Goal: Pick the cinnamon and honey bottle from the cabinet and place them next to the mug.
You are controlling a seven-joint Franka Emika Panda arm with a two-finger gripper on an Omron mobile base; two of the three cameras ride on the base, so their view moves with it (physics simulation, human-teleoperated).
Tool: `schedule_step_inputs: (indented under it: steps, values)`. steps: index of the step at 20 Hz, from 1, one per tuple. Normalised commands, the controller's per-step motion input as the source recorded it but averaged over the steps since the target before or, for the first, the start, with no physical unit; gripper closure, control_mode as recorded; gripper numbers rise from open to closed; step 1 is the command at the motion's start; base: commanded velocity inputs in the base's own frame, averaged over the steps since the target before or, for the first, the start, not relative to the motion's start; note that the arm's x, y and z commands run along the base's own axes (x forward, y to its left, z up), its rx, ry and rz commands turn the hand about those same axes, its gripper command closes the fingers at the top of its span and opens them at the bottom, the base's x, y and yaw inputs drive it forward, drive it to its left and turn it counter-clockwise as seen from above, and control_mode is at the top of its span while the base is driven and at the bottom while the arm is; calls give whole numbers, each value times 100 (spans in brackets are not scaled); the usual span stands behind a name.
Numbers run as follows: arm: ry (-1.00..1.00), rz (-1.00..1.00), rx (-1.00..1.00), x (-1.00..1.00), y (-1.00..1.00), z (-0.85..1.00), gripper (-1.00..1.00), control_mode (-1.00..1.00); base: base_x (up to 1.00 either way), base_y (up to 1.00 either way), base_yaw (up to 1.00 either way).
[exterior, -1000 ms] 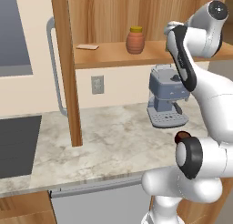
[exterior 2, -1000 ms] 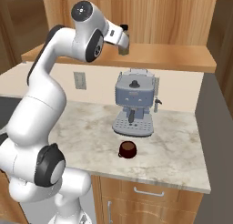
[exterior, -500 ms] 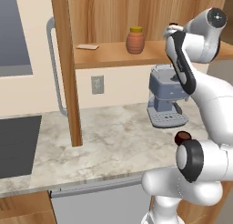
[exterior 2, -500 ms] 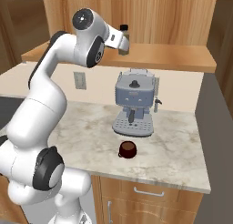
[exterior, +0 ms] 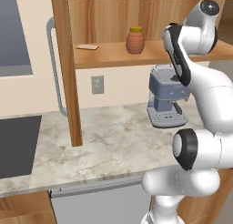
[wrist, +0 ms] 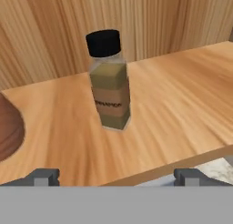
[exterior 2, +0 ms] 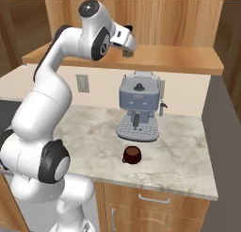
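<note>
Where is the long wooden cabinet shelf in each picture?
Left base view: the long wooden shelf crosses the upper middle.
Right base view: upper part, behind the white arm.
Hand view: under the slim brown dark-capped bottle.
Shared landmark: the wood-grain back panel behind it.

Honey bottle cut by hand view's left edge; cinnamon label unreadable.

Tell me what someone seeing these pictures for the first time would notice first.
The big white arm, reaching up to the cabinet shelf with its hand open before the cinnamon, which stands upright on the wood. Next the orange honey bottle further along that shelf, then the blue-grey coffee machine with the mug before it.
</note>
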Motion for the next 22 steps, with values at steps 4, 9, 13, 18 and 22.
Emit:
schedule_step_inputs:
  steps: [4,9,13,18,22]
  values:
    - [-9,0,0,7,-17,-35,-100,-100,0,0,0]
    - [-9,0,0,15,-6,-30,-100,-100,0,0,0]
    - [-8,0,0,33,0,-9,-100,-100,0,0,0]
    - [0,0,0,39,0,2,-100,-100,0,0,0]
    - [0,0,0,25,0,12,-100,-100,0,0,0]
